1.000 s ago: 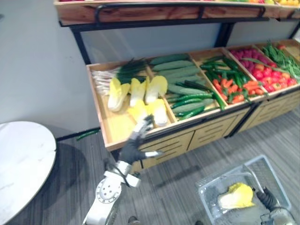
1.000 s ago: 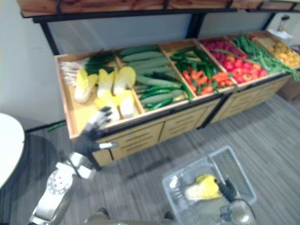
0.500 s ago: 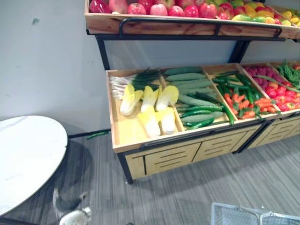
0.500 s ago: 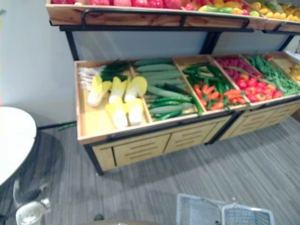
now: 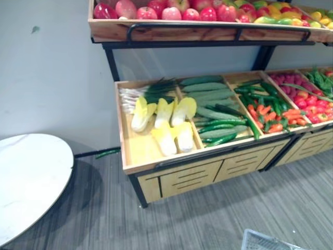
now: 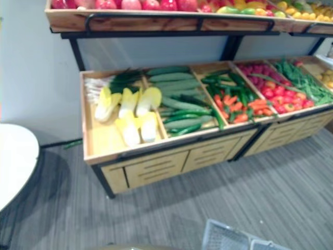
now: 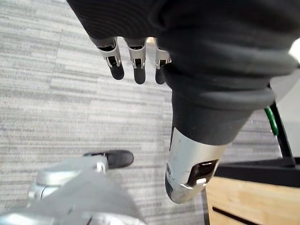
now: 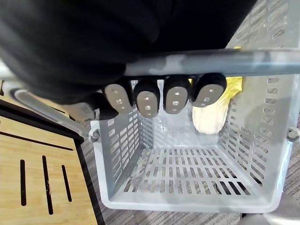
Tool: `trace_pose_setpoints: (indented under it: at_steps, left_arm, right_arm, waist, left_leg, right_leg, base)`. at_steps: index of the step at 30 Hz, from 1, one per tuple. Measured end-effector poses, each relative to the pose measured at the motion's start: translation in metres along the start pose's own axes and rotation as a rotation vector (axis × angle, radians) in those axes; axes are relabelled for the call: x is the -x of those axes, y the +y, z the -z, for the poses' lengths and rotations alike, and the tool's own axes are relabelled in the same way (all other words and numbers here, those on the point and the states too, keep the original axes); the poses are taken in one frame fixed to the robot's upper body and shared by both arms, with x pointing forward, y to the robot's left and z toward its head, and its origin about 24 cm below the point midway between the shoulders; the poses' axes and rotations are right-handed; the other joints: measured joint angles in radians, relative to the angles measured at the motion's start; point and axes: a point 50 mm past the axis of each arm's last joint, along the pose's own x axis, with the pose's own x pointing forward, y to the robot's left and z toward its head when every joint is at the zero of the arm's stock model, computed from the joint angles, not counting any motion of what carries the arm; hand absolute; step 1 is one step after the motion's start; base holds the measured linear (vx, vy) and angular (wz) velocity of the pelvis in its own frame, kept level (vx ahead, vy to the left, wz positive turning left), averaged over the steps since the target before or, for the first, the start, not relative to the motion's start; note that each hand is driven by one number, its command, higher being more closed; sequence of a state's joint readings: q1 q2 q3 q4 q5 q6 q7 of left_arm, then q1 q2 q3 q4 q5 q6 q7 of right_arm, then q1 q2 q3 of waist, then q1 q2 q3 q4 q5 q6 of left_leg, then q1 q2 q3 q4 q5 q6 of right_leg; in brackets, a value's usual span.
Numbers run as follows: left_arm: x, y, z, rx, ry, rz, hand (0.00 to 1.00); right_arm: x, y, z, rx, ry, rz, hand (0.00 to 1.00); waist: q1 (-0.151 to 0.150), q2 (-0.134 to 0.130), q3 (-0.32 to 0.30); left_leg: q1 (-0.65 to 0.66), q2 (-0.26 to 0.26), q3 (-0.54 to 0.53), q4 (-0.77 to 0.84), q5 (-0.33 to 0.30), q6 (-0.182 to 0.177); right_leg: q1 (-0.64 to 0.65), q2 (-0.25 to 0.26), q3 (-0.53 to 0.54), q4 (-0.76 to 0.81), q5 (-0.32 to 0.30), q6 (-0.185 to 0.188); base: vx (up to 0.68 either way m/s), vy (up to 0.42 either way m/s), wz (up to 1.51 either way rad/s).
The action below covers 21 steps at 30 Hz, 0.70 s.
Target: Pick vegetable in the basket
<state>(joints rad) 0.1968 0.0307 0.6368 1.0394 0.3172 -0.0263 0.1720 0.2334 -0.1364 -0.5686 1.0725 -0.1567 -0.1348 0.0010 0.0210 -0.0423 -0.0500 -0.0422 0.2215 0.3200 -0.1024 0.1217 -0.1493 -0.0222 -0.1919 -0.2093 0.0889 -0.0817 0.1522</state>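
My right hand [image 8: 159, 96] is shut on the grey handle [image 8: 234, 63] of a pale plastic basket [image 8: 187, 201], which hangs below it. One yellow-white cabbage [image 8: 213, 117] lies in the basket against its far wall. A corner of the basket [image 5: 265, 242] shows at the lower edge of the eye views. My left hand [image 7: 136, 61] hangs over the grey floor with relaxed fingers and holds nothing. More cabbages [image 5: 166, 122] lie in the leftmost wooden crate of the stand.
The stand's crates hold spring onions [image 5: 140, 91], cucumbers [image 5: 213, 104], chillies and carrots [image 5: 265, 107] and red vegetables [image 5: 302, 88]. An upper shelf [image 5: 171, 28] carries apples. A round white table [image 5: 26, 182] stands at the left. A green vegetable [image 5: 106, 152] lies on the floor.
The head camera has tilted up, so the stand sits lower and the basket is at the bottom edge. My left hand, raised by the cabbage crate a second ago, has dropped to my side.
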Motion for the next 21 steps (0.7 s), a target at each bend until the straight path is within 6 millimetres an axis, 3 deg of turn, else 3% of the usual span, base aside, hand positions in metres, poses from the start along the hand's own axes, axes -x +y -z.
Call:
trace_pose_setpoints:
  at_steps: [7,11,12,13,15,17,19,20,21]
  left_arm:
    - [0.003,-0.017,-0.005,0.016,-0.029,0.076,0.00]
    - [0.002,-0.017,-0.005,-0.046,-0.032,0.094,0.00]
    - [0.001,-0.018,-0.010,-0.041,-0.040,0.092,0.00]
    - [0.001,-0.019,-0.012,-0.046,-0.043,0.095,0.00]
    - [0.001,-0.022,-0.019,-0.067,-0.074,0.097,0.00]
    - [0.001,-0.031,-0.035,-0.067,-0.119,0.112,0.00]
    - [0.001,-0.037,-0.054,-0.062,-0.177,0.120,0.00]
    - [0.002,-0.040,-0.060,-0.063,-0.205,0.129,0.00]
    - [0.002,-0.040,-0.064,-0.070,-0.221,0.130,0.00]
  right_arm:
    - [0.000,0.010,-0.002,0.032,-0.004,-0.029,1.00]
    - [0.000,0.019,0.004,-0.008,0.029,-0.041,1.00]
    - [0.000,0.026,0.000,-0.042,0.011,-0.049,1.00]
    - [0.000,0.029,-0.003,-0.050,-0.004,-0.054,1.00]
    - [0.000,0.032,-0.019,-0.053,-0.084,-0.057,1.00]
    - [0.001,0.036,-0.029,-0.065,-0.132,-0.063,1.00]
    - [0.002,0.051,-0.043,-0.069,-0.192,-0.102,1.00]
    - [0.002,0.061,-0.055,-0.048,-0.232,-0.135,1.00]
    - [0.003,0.065,-0.055,-0.038,-0.235,-0.149,1.00]
  waist:
    - [-0.017,0.012,0.004]
    - [-0.033,-0.005,0.017]
    - [-0.037,-0.023,0.049]
    - [-0.037,-0.024,0.067]
    - [-0.048,-0.002,0.093]
    - [-0.051,0.021,0.103]
    - [-0.049,0.019,0.112]
    - [-0.045,0.028,0.127]
    - [-0.057,0.012,0.130]
  left_leg:
    - [0.012,0.001,0.003,0.000,-0.011,-0.009]
    - [0.060,-0.002,0.032,0.011,-0.046,-0.010]
    - [0.059,0.003,0.035,0.093,-0.097,-0.016]
    - [0.051,0.012,0.036,0.152,-0.130,-0.015]
    - [0.008,0.087,0.116,0.340,-0.245,-0.019]
    - [-0.003,0.156,0.195,0.432,-0.304,-0.027]
    - [0.015,0.180,0.317,0.417,-0.305,0.010]
    - [0.049,0.188,0.426,0.360,-0.275,0.046]
    - [0.059,0.180,0.471,0.352,-0.270,0.045]
  right_leg:
    - [0.007,0.000,0.004,-0.001,-0.004,-0.001]
    - [0.006,0.000,0.059,0.026,-0.025,-0.002]
    - [0.006,-0.005,0.093,0.056,-0.023,0.002]
    - [0.005,-0.004,0.116,0.073,-0.022,0.003]
    - [-0.056,0.035,0.214,0.141,-0.005,-0.002]
    - [-0.130,0.087,0.230,0.165,0.073,-0.038]
    - [-0.204,0.126,0.128,0.075,0.264,-0.135]
    - [-0.194,0.115,-0.009,0.071,0.267,-0.160]
    - [-0.204,0.080,-0.103,0.178,0.172,-0.169]
  base:
    - [0.00,0.001,-0.04]
    - [0.07,0.008,-0.31]
    - [0.06,0.010,-0.47]
    - [0.04,0.013,-0.83]
    - [-0.04,0.020,-1.43]
    - [-0.11,0.069,-1.67]
    - [-0.12,0.145,-2.17]
    - [-0.14,0.092,-1.96]
    - [-0.14,0.053,-1.87]
